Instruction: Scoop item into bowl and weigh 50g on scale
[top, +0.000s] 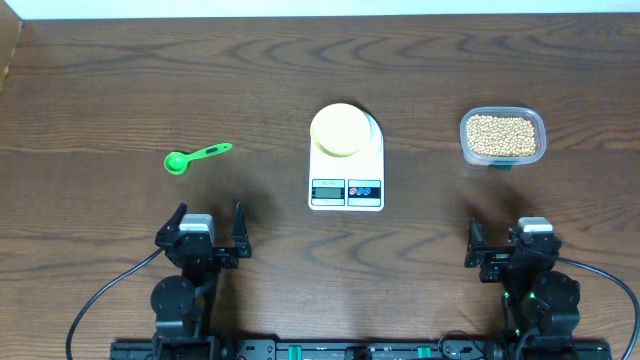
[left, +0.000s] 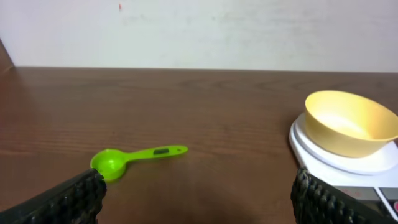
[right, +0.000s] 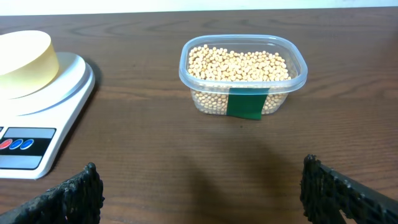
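Note:
The pale yellow bowl (top: 340, 130) stands empty on the back of the white scale (top: 346, 205) at mid-table. Tan beans (top: 502, 134) fill a clear tub at the right. A green scoop (top: 195, 157) lies on the left. My left gripper (top: 210, 212) is open near the front edge, in front of the scoop (left: 134, 157), with the bowl (left: 351, 121) and scale (left: 323, 158) to its right. My right gripper (top: 510, 232) is open too, facing the beans (right: 239, 65), with the scale (right: 62, 84) and bowl (right: 25, 53) on its left. Neither gripper (left: 198, 180) (right: 200, 167) holds anything.
The clear plastic tub (right: 205, 99) carries a green label on its near side. Bare dark wood table (top: 100, 90) surrounds the things. A pale wall runs along the table's far edge.

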